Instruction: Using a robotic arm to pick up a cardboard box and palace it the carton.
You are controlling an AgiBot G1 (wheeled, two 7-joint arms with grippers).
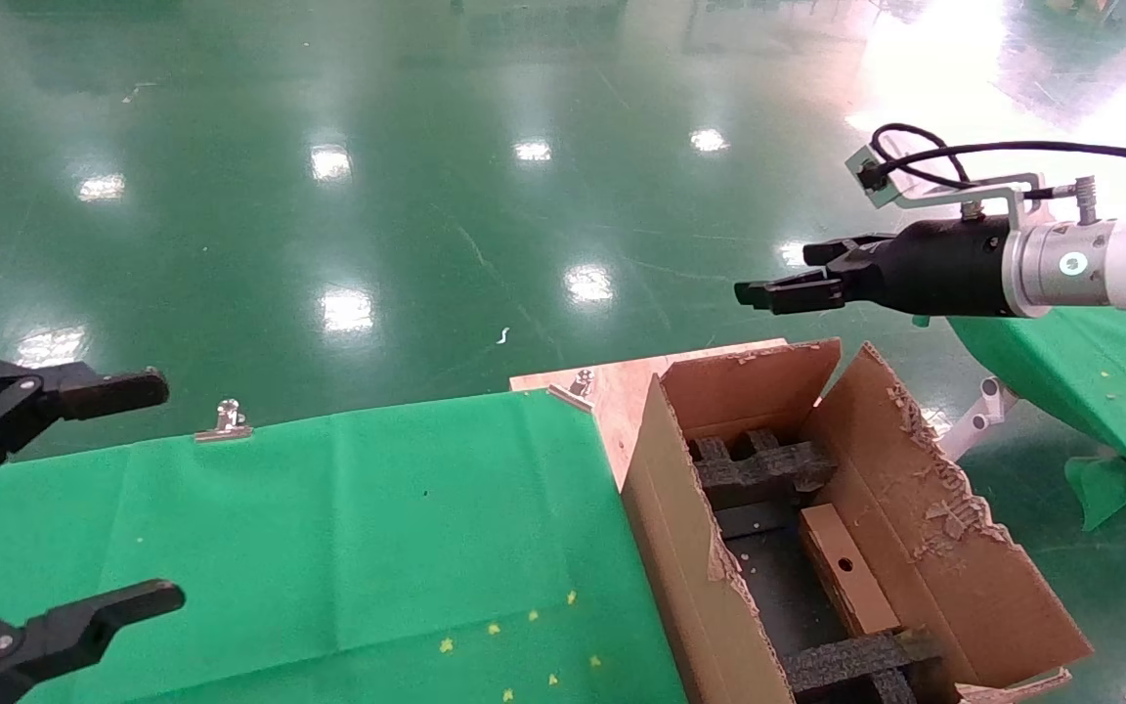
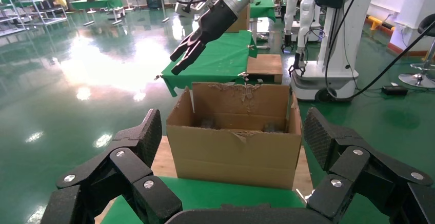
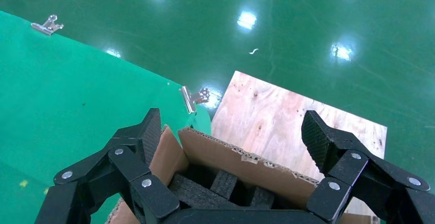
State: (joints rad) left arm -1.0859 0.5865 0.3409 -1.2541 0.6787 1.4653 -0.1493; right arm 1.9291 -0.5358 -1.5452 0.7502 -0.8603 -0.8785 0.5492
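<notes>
**Work cell: counter, floor and contents**

- Counter (image 1: 328, 528): flat top draped in green cloth, scattered with small yellow specks near the front. Cloth held at the far edge by metal binder clips (image 1: 223, 422). A bare plywood board (image 1: 612, 386) shows at the counter's far right corner, under the carton's far end.
- Carton (image 1: 925, 528): large brown corrugated box, open on top, flaps ragged and torn; stands at the right end of the counter, against the green cloth. Black foam inserts (image 1: 758, 464) sit inside at both ends.
- Cardboard box (image 1: 846, 569): small flat brown box with a round hole in its upward narrow side; lies inside the carton, on edge beside the right wall, between the foam inserts.
- Right claw (image 1: 768, 286): black fingers on a white-jointed arm with silver camera block and black cable; hangs in the air above and beyond the carton's far end, fingers spread, holding nothing.
- Left claw (image 1: 84, 499): all black, at the left edge above the green cloth, fingers wide apart, holding nothing.
- Floor (image 1: 426, 196): glossy dark green, mirroring ceiling lights.
- Room: a second green-draped table (image 2: 220, 55) beyond the carton; a white robot base (image 2: 333, 39) and shelving (image 2: 25, 8) farther back.
</notes>
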